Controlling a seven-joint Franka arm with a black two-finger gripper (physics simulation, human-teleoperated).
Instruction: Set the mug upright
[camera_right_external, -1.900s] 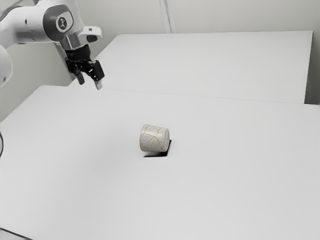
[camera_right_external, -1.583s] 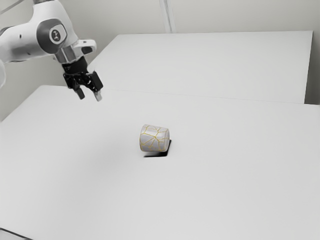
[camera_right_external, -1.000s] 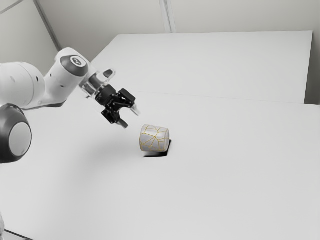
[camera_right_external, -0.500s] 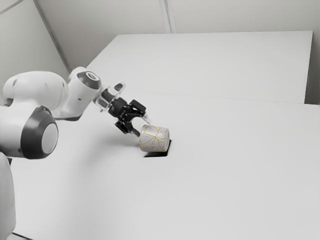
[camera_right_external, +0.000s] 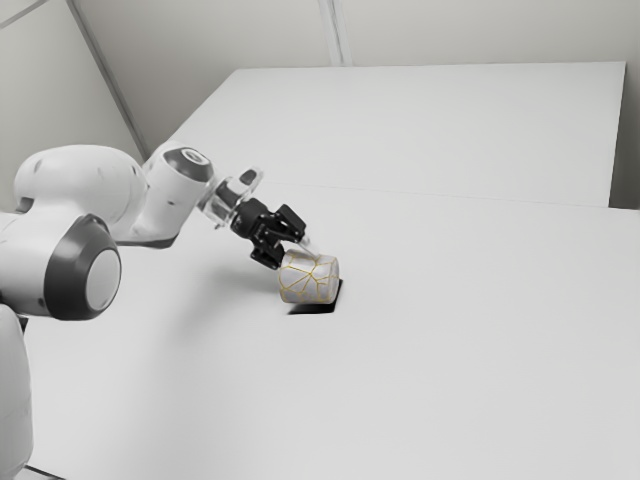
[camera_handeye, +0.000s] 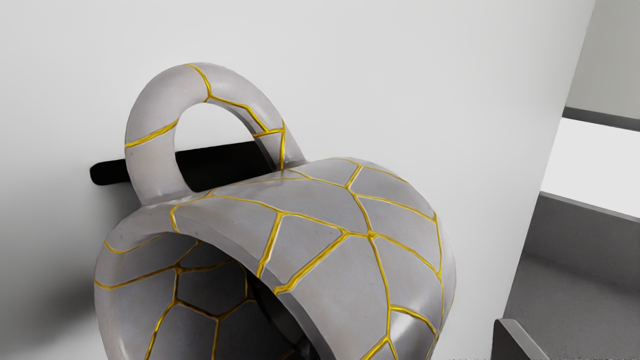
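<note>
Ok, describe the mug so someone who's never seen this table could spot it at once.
Start with the broad white table, then follow the arm to its black gripper. The mug lies on its side right there, its looped handle exposed. Branching gold lines over its pale grey surface set it apart from the plain table and black gripper.

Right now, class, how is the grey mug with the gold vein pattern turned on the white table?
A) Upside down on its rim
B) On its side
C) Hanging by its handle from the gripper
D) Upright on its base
B: the mug lies on its side on the white table, its open mouth facing the black gripper rather than up or down.
</note>
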